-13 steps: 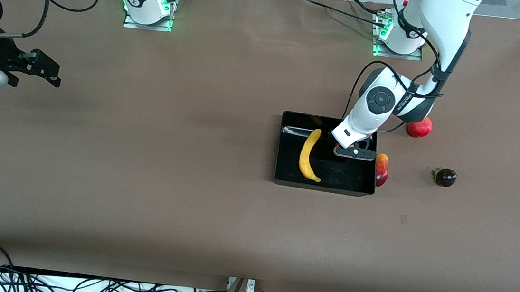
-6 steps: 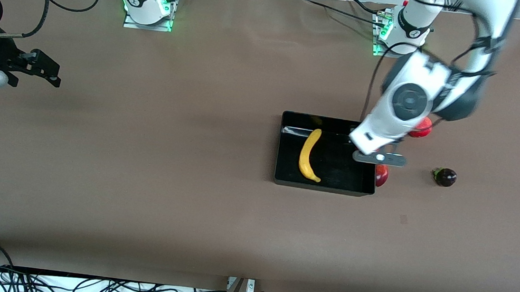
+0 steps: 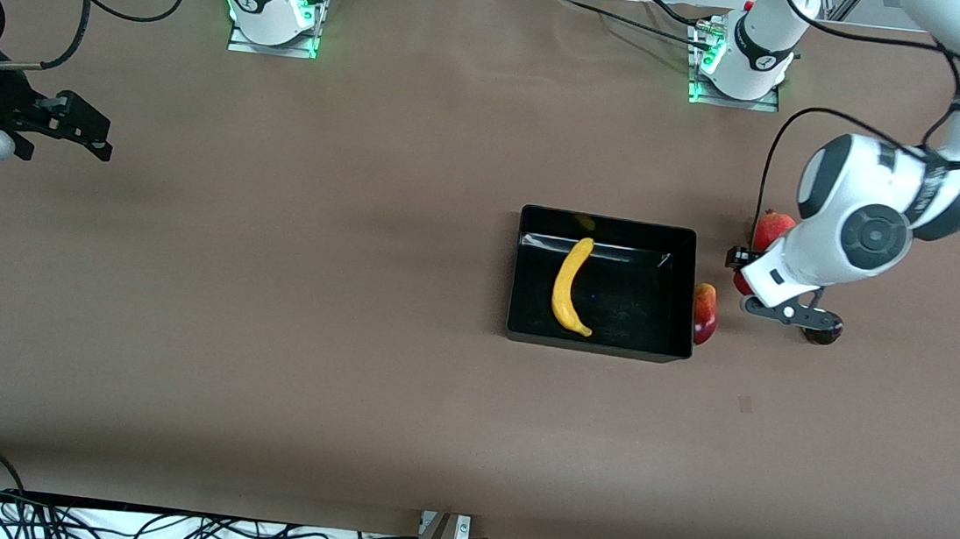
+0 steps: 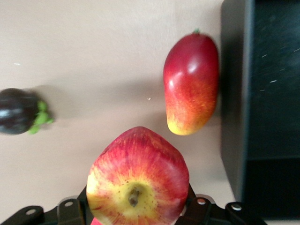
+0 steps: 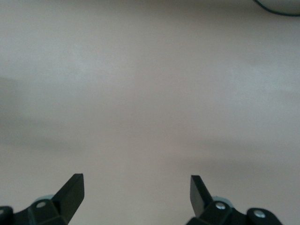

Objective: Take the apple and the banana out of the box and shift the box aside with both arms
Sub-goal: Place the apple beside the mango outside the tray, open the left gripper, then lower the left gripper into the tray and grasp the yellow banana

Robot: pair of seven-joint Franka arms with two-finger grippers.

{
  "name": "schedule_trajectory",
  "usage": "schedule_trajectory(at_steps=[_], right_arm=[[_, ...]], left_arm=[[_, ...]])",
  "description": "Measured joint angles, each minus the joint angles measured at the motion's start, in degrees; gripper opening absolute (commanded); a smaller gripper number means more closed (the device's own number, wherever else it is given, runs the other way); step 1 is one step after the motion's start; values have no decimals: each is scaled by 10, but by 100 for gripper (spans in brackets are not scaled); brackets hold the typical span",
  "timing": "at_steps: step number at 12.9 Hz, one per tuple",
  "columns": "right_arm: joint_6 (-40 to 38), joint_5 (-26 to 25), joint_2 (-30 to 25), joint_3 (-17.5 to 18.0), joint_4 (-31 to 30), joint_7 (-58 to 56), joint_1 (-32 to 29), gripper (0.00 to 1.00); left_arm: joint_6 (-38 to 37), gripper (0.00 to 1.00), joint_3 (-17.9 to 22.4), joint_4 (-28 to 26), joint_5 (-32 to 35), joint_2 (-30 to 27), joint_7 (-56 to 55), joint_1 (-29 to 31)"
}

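Note:
My left gripper (image 3: 742, 274) is shut on a red apple (image 4: 138, 180) and holds it up over bare table between the black box (image 3: 608, 221) and the dark purple mangosteen (image 3: 823, 336). A sliver of the apple (image 3: 740, 284) shows in the front view. A yellow banana (image 3: 568, 285) lies in the box. The red-yellow mango (image 3: 705, 313) lies against the box's outer wall toward the left arm's end; it also shows in the left wrist view (image 4: 191, 89). The pomegranate (image 3: 770, 227) sits farther from the front camera, partly hidden by the arm. My right gripper (image 3: 79, 130) is open and empty and waits at the right arm's end.
The brown table cover runs to the front edge, where cables lie (image 3: 155, 529). In the left wrist view the mangosteen (image 4: 18, 111) and the box wall (image 4: 234, 93) flank the apple. The right wrist view shows only bare table under the open gripper (image 5: 136, 187).
My left gripper has swung from over the box toward the left arm's end with the apple in it. It now partly covers the mangosteen. The right arm has not moved.

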Motion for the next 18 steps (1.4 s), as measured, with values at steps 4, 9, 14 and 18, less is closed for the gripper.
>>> schedule_trajectory(at_steps=[4, 9, 14, 18], right_arm=[[0, 0, 0, 0, 0, 0, 0, 100], [0, 0, 0, 0, 0, 0, 0, 100], [0, 0, 0, 0, 0, 0, 0, 100], [0, 0, 0, 0, 0, 0, 0, 100]], left_arm=[[162, 100, -1, -124, 1, 11, 0, 5], [202, 100, -2, -127, 1, 32, 1, 25], [7, 100, -76, 15, -14, -41, -37, 26], [-92, 100, -162, 163, -39, 13, -135, 17]])
